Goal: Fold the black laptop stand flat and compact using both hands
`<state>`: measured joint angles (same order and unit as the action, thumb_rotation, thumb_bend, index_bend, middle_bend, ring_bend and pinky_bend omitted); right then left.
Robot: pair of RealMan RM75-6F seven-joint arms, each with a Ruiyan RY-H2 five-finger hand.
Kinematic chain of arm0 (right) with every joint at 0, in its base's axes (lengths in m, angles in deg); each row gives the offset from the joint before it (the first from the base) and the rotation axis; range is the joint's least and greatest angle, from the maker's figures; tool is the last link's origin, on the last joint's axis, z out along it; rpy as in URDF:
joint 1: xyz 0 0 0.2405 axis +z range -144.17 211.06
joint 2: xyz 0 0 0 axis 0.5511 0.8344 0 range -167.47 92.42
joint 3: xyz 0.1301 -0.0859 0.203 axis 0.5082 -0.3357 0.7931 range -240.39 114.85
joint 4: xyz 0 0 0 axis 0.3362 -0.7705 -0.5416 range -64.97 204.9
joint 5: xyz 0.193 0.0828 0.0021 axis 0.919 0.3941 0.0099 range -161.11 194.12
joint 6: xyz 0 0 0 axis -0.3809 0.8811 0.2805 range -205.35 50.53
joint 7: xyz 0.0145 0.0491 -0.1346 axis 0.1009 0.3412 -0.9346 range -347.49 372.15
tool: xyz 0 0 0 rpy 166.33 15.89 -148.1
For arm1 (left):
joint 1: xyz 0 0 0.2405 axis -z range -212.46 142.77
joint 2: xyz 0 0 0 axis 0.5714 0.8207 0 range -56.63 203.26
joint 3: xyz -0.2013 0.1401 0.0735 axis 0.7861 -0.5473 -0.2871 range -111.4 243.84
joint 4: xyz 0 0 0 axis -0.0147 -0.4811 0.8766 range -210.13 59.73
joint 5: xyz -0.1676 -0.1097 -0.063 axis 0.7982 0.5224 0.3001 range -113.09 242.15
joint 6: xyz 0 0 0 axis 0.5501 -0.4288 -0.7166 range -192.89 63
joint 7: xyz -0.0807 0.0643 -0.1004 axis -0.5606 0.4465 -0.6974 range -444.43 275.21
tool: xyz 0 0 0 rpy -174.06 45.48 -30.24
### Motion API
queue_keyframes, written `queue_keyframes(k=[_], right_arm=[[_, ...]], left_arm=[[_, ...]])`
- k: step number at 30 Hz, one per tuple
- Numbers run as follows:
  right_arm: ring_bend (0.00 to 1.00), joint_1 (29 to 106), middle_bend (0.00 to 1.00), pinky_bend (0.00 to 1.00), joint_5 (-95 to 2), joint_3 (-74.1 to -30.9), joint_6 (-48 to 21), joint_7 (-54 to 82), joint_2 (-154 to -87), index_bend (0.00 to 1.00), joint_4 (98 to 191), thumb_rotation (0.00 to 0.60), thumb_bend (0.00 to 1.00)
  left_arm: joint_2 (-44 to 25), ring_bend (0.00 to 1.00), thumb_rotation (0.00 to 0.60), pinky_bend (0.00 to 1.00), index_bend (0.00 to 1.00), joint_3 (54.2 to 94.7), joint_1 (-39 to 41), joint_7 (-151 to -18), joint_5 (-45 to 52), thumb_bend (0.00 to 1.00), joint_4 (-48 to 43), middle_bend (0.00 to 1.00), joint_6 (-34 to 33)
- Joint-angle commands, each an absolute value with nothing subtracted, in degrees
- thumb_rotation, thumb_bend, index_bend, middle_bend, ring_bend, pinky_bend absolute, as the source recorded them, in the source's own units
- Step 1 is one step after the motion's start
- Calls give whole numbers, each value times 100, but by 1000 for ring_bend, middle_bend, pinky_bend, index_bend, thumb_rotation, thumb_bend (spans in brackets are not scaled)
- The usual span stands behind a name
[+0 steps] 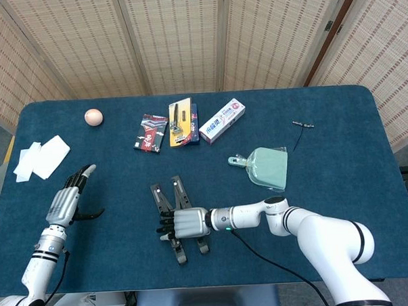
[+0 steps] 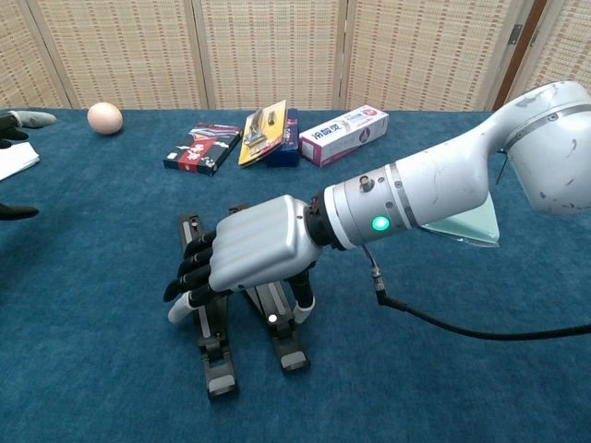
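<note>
The right hand (image 1: 183, 224) lies palm-down over the black laptop stand (image 1: 175, 218), near the front of the bench (image 1: 340, 160). In the chest view its dark fingers (image 2: 192, 273) curl down across the stand's left leg while the thumb (image 2: 302, 300) drops on the other side of the right leg, so the hand straddles both bars; whether it actually clamps them cannot be told. The stand rests flat on the cloth, its two legs spread in a narrow V, their front tips poking out below the hand. A black cable (image 2: 462, 328) trails from the right wrist across the cloth toward the right edge.

The left hand (image 1: 66, 200) hovers well apart at the left side, fingers spread, holding nothing.

Behind the stand, toward the back, sits a row of small goods: a dark red-and-black packet (image 1: 149, 133), a yellow blister card holding a tool (image 1: 178, 123) leaning on a dark blue box (image 1: 193, 122), and a white toothpaste box (image 1: 222, 120) set at a slant. To the right of the stand lies a pale green dustpan (image 1: 266, 167), and beyond it a small dark metal tool (image 1: 301, 124). Far left at the back is an egg (image 1: 93, 116); white folded cloths (image 1: 42, 157) lie at the left edge.

The bench is covered in deep blue felt. Woven cane screens (image 1: 179, 39) in wooden frames close off the space behind it.
</note>
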<state>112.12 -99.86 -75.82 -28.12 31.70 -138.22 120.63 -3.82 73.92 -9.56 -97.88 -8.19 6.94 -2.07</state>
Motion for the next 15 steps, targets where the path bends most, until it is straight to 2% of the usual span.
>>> queue_keyframes(k=[1, 9, 15], right_arm=[[0, 11306, 0, 0, -9958, -7636, -2893, 3290, -13863, 0, 12015, 600, 31], [0, 11391, 6, 0, -9882, -7686, -2874, 3428, -13967, 0, 11885, 600, 55], [0, 11448, 98, 0, -9827, -7725, -2929, 3481, -14046, 0, 11773, 600, 150]], left_arm=[[-395, 0, 600, 0, 0, 7401, -963, -9810, -823, 170, 672, 0, -212], [-424, 0, 600, 0, 0, 7400, -994, -9906, -854, 170, 586, 0, -235], [-433, 0, 600, 0, 0, 7400, -1011, -9963, -893, 170, 555, 0, -236]])
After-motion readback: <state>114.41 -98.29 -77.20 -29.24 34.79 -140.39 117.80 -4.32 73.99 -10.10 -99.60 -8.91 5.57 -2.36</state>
